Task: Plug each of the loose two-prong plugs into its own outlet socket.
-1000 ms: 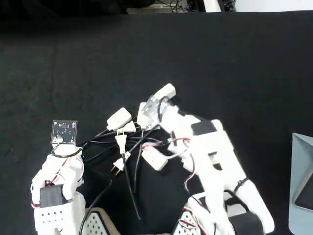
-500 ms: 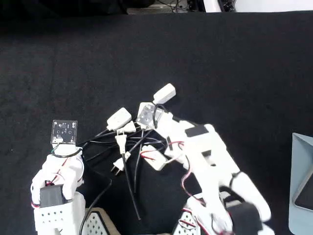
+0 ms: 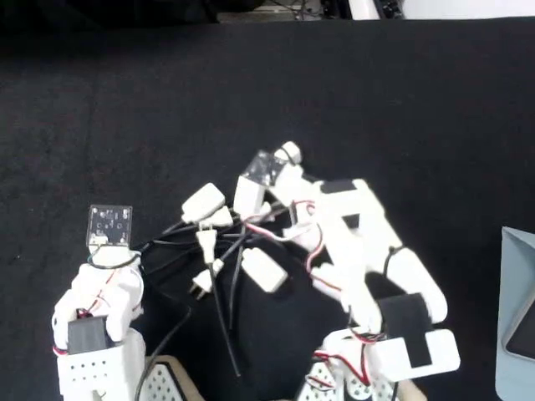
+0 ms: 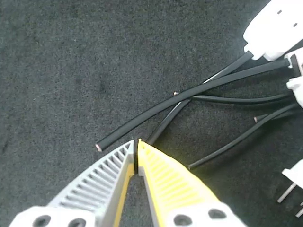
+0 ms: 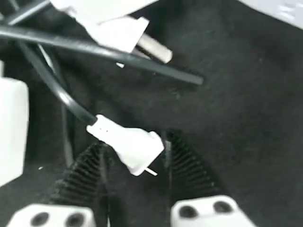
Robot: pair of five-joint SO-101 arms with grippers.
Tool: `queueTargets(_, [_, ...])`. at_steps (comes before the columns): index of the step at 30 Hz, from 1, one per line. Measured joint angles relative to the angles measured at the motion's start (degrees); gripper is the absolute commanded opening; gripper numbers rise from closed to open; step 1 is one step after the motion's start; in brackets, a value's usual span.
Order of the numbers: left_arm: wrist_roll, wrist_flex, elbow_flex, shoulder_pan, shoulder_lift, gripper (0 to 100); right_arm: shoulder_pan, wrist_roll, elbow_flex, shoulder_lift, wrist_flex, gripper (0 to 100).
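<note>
Right gripper (image 5: 133, 142) closing on a white plug (image 5: 137, 147). Its dark fingers (image 5: 187, 170) close in on the plug from both sides. The plug lies tilted across the jaws, with one prong tip poking out on the wrist side. Its black cord (image 5: 57, 94) runs off past the fingertips. Table (image 3: 418, 100) is close beneath.

High view: the right arm (image 3: 368, 251) reaches from the near edge to mid-table, with its gripper at the right side of the tangle. The left arm (image 3: 96, 309) stands at the near left, beside the tangle and apart from the right arm.

Left gripper (image 4: 137, 155) is pressed shut with nothing in it, the grey and yellow fingers meeting at the tips. The tips sit just beside the cut ends of the black cables (image 4: 189, 94). Whether they touch cannot be told.

Between the arms:
- A second plug (image 3: 206, 241) lies loose on the cables.
- A third plug (image 3: 201, 284) lies loose just nearer the arms.
- A white socket (image 3: 203, 201) sits at the far left of the tangle.
- A second socket (image 3: 264, 270) sits on the near side, close to the right arm.
- Nothing is plugged into either socket, as far as can be seen.
</note>
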Motion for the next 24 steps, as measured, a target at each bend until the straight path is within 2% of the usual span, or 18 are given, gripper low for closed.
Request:
queueTargets(7, [0.00,0.00,0.00,0.00,0.00,3,0.26,-0.09,-6.86,0.00,15.30,1.2])
queueTargets(13, [0.00,0.00,0.00,0.00,0.00,3,0.26,-6.15,-15.47,6.24,27.52,1.5])
queueTargets(16, [0.00,0.00,0.00,0.00,0.00,3,0.44,-8.88,-20.92,13.71,29.80,2.0])
queueTargets(20, [0.00,0.00,0.00,0.00,0.00,3,0.44,-10.64,-28.22,23.91,30.51,12.9])
queueTargets(24, [0.00,0.00,0.00,0.00,0.00,3,0.18,-11.43,-29.98,25.41,31.21,13.7])
